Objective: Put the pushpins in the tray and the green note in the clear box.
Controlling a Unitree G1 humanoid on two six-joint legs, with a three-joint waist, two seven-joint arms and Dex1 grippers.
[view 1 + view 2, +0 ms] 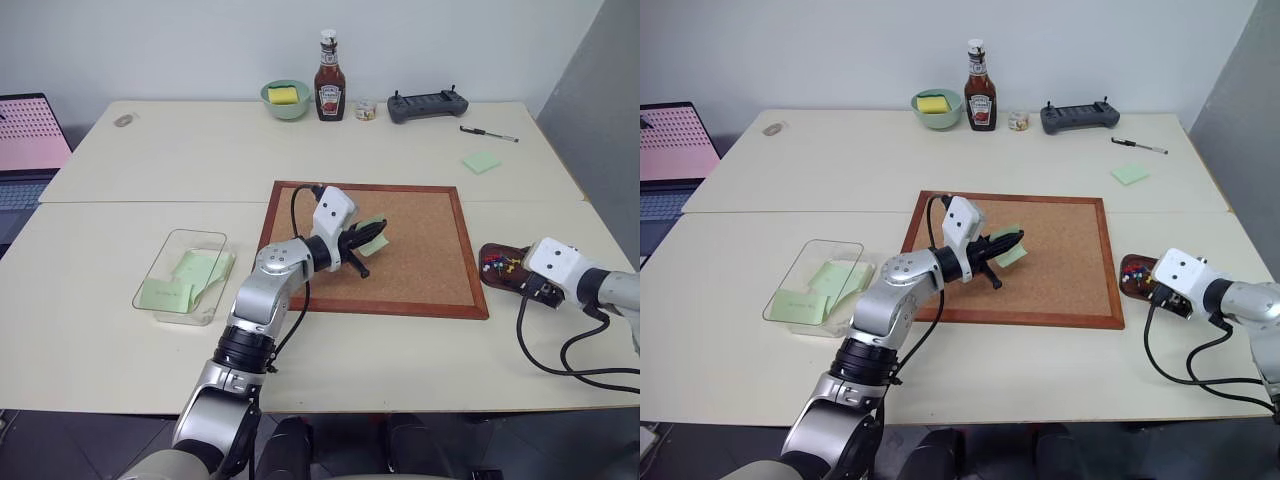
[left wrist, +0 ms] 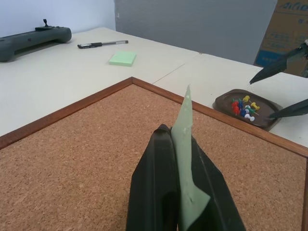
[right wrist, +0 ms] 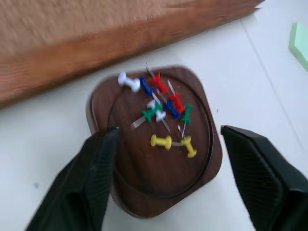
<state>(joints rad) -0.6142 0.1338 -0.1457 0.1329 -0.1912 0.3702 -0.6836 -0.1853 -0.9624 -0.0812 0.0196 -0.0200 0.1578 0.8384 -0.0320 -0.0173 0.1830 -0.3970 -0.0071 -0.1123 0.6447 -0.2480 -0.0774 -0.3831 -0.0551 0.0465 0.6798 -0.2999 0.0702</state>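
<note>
Two hands: the left hand (image 2: 175, 192), pinching the note (image 2: 185, 144) above the corkboard (image 1: 420, 250), should swing level to the box (image 1: 185, 275) before releasing, while the right hand (image 3: 168, 159) gapes empty over the pins (image 3: 161, 108) in the tray (image 3: 144, 183).

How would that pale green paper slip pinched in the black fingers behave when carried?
The pale green paper slip is probably floppy: it bends above the left gripper. It looks very light, so moving air might flutter it. Being thin, it may crease where pinched.
</note>
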